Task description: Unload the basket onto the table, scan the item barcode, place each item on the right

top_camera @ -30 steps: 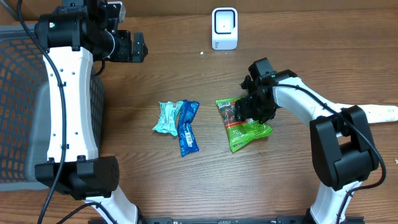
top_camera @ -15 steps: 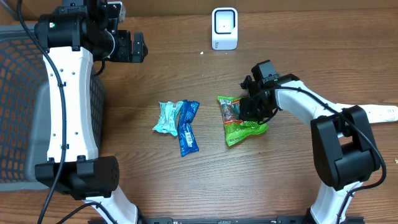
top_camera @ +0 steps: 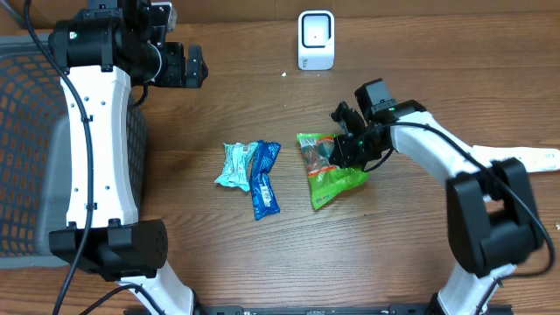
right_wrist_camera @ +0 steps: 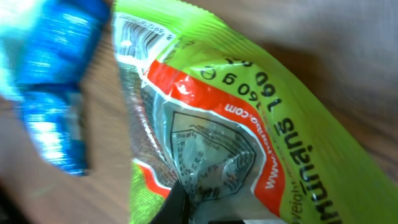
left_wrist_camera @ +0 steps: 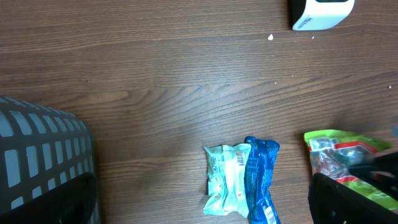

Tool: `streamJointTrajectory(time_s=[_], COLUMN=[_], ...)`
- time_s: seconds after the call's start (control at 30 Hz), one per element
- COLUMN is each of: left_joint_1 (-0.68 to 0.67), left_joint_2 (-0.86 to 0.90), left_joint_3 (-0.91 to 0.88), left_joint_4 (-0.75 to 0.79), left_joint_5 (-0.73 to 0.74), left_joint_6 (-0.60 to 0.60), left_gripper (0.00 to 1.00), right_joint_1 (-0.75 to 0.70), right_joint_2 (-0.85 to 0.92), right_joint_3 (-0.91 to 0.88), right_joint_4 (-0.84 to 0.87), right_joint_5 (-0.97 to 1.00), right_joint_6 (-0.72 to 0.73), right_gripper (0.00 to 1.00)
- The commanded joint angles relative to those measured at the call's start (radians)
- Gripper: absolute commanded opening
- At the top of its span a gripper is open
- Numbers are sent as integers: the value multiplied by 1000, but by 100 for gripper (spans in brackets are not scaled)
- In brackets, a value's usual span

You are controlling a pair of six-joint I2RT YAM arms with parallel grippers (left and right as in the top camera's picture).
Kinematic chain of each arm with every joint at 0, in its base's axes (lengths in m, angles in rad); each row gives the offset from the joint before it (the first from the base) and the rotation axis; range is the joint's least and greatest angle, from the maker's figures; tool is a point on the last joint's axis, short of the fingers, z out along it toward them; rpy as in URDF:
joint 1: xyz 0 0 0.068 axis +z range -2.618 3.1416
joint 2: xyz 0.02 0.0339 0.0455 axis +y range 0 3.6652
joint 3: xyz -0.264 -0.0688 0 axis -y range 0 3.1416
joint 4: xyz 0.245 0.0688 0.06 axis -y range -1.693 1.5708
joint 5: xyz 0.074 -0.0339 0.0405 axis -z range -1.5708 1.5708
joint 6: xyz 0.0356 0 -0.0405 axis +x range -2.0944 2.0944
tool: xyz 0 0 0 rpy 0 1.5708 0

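The left gripper (top_camera: 194,68) hangs wide open near the bench's far-left corner, touching nothing. A pale packet (top_camera: 234,164) and a blue packet (top_camera: 264,178) lie touching mid-bench. The scanner (top_camera: 316,39) stands at the far edge. Right of centre, the right gripper (top_camera: 344,150) is clamped on the green bag (top_camera: 332,178).
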Motion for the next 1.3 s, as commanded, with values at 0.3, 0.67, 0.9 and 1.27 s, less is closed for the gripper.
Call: streamJointTrajectory(time_s=[0.3, 0.67, 0.9, 1.27], left_joint_1=[3, 3, 3, 3], left_joint_2=[5, 5, 5, 5], left_joint_3=[-4, -4, -4, -4], left_joint_4=[3, 3, 3, 3], left_joint_5=[11, 11, 11, 11], left_joint_6=[-3, -3, -3, -3], left_gripper=[100, 100, 100, 100], right_joint_1=[-92, -185, -184, -184], right_joint_2=[-186, -340, -484, -556], right_joint_3=[14, 14, 14, 13], right_joint_4=[18, -50, -47, -50], right_joint_5=[-407, -436, -430, -399], right_joint_6=[-80, -181, -195, -206], right_gripper=[4, 4, 4, 4])
